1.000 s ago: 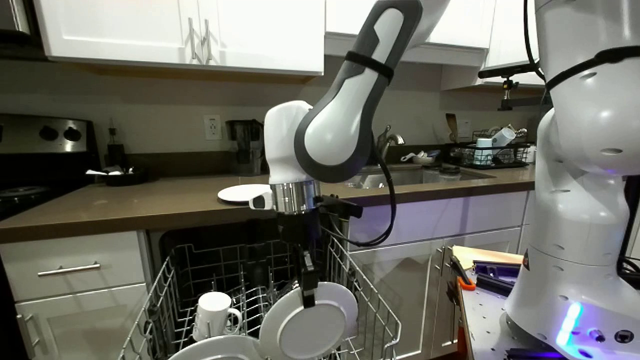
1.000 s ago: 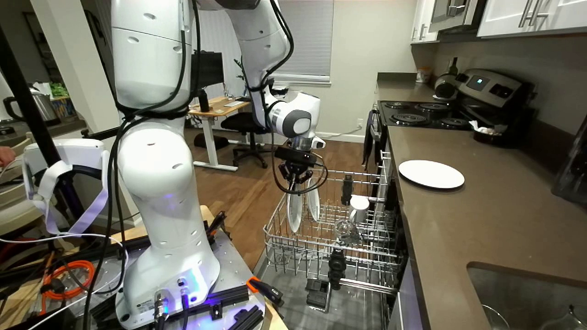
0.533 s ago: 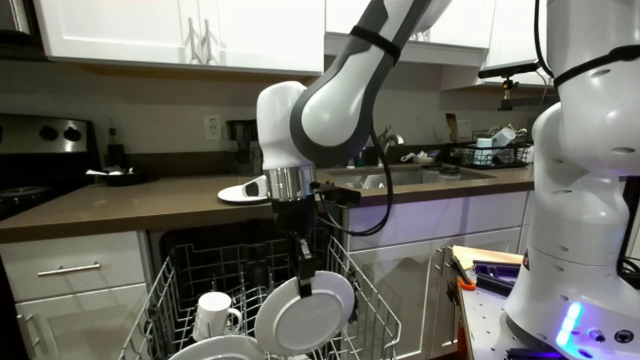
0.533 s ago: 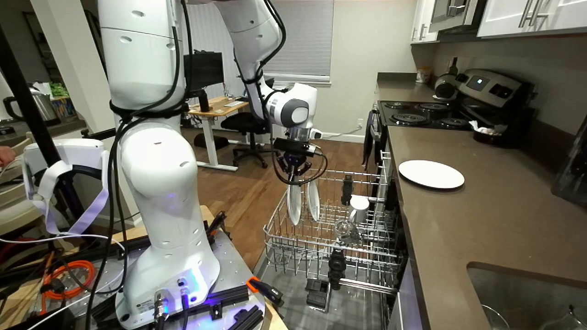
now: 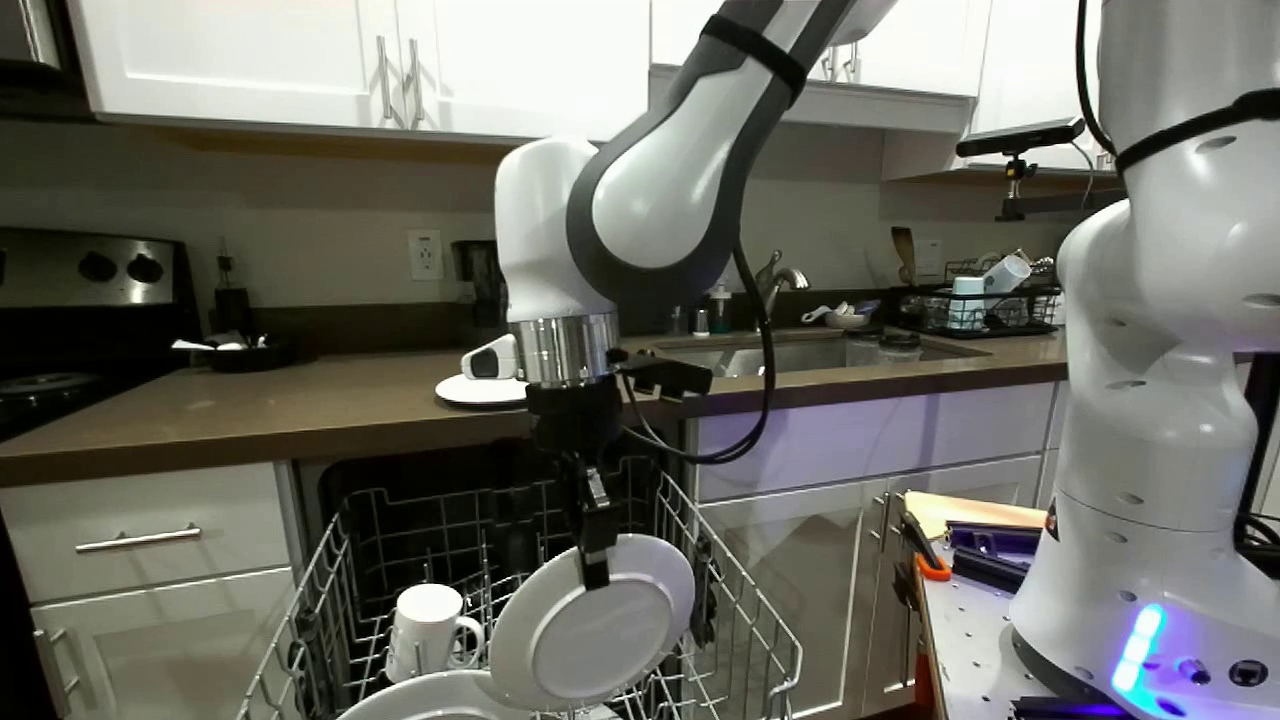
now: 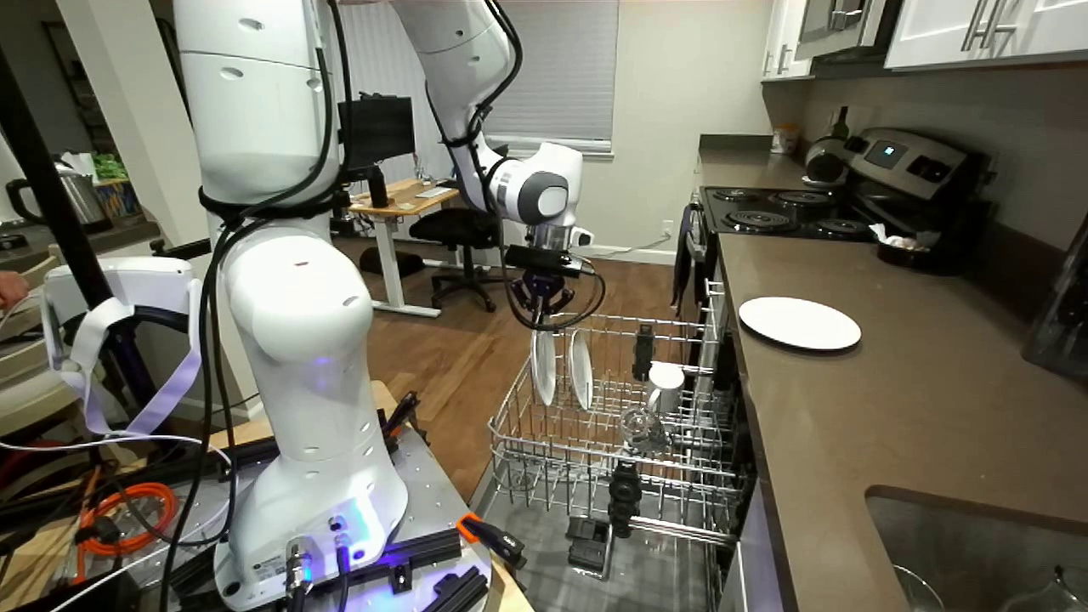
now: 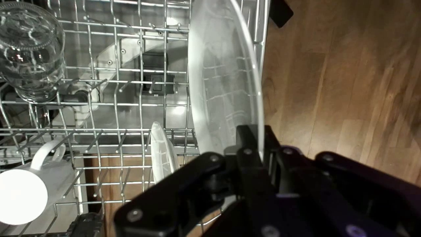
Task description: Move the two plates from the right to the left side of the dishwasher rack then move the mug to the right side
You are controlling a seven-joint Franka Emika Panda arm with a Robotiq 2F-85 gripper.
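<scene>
My gripper (image 5: 592,577) is shut on the upper rim of a white plate (image 5: 605,640), which hangs nearly upright over the dishwasher rack (image 7: 131,129). In the wrist view the rim of this plate (image 7: 227,82) passes between the fingertips. Whether its lower edge clears the tines I cannot tell. The other of the two plates (image 6: 580,370) stands on edge in the rack beside it, apart from it; part of that plate (image 7: 161,153) shows in the wrist view. The white mug (image 5: 425,620) sits bottom up and tilted in the rack, near the dishwasher's mouth, its handle (image 7: 46,154) showing.
A clear glass (image 7: 31,56) stands in the rack near the mug. A lone thin white plate (image 6: 799,323) lies on the brown counter (image 6: 892,408) beside the rack. The open dishwasher door (image 6: 671,569) lies below. An orange-handled tool (image 6: 493,540) rests on the robot's stand.
The arm has risen with the plate in its grip, which lifts out higher in both exterior views. Mug and other plate have not moved.
</scene>
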